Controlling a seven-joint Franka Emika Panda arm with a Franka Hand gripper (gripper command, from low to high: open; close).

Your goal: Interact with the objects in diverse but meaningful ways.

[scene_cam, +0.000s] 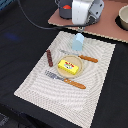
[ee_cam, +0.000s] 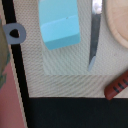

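yellow packet [scene_cam: 67, 66] lies on the plate [scene_cam: 75, 62]; light blue cup [scene_cam: 78, 42] beside; gripper [scene_cam: 84, 25] state unclear.

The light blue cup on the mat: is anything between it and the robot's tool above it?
Nothing visible. The tool hangs above the light blue cup, with only open air between them. The knife lies beside the cup, apart from it, and the sausage lies farther off.
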